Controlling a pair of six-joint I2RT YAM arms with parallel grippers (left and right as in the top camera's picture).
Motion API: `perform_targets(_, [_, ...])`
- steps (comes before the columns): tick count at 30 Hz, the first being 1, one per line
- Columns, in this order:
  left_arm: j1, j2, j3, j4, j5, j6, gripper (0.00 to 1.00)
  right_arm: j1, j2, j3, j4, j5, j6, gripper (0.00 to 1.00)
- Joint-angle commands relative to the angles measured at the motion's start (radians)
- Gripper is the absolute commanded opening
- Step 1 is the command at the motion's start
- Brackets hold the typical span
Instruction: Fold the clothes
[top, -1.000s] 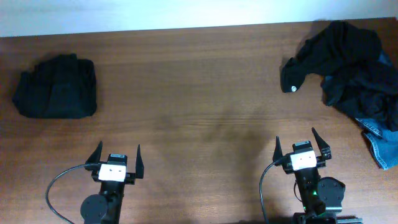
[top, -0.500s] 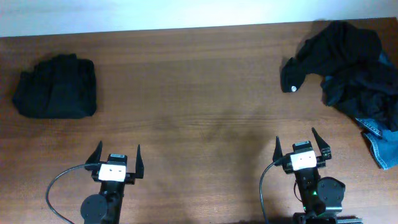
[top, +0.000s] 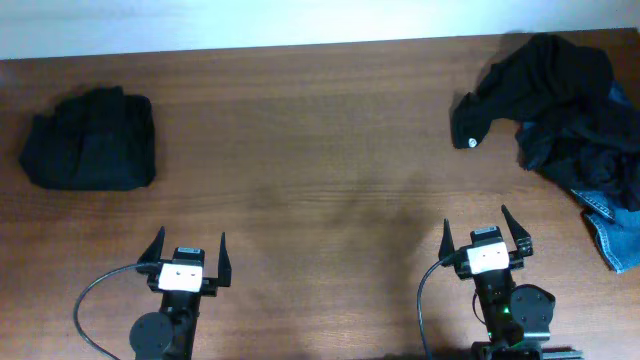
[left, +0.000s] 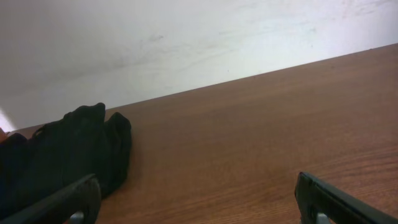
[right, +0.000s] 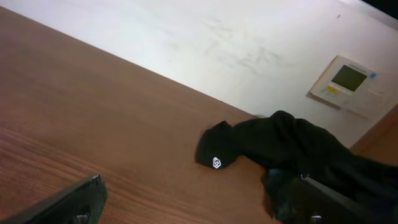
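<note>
Right now both pairs of black gripper fingers (left: 68, 199) are spread wide and hold nothing. The left gripper (top: 190, 243) and the right gripper (top: 477, 232) sit at the near edge of the brown wooden table (top: 320, 170), tips pointing toward the far side, with bare wood between each pair. Outward from the left gripper, at the far left, lies a compact black cloth bundle (top: 90, 140), apparently already folded. At the far right corner is a loose heap of crumpled black garments (top: 560, 90), with a blue denim piece (top: 612, 235) at its near right edge (a small white logo (top: 470, 142) shows on a black fold at the heap's left). The heap is well apart from both grippers.

The step in hand looks like fetching one garment. To do it well, the right gripper should approach spread, pinch a single outer fold on the heap's left side rather than a thick wad, and draw it to the bare middle of the table, where both arms can flatten it.
</note>
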Motion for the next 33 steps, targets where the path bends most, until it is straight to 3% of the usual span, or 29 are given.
perform_targets(1, [-0.002,-0.008,-0.007,-0.001,-0.007,-0.010,0.99,0.008,-0.004,-0.005,-0.007,0.012,0.016,0.99])
perform_targets(18, [-0.002,-0.008,-0.007,-0.001,-0.008,-0.009,0.99,0.008,-0.004,-0.005,-0.003,0.020,0.003,0.99])
perform_targets(25, [-0.002,-0.008,-0.007,0.004,-0.001,-0.010,0.99,0.008,-0.004,-0.005,0.092,0.014,0.005,0.99])
perform_targets(27, [-0.002,-0.008,-0.007,0.012,0.059,-0.009,0.99,0.009,-0.004,-0.005,0.128,-0.025,0.007,0.99])
perform_targets(33, [-0.002,0.005,0.012,0.019,0.111,-0.089,0.99,0.009,-0.002,0.026,0.145,-0.033,0.177,0.99])
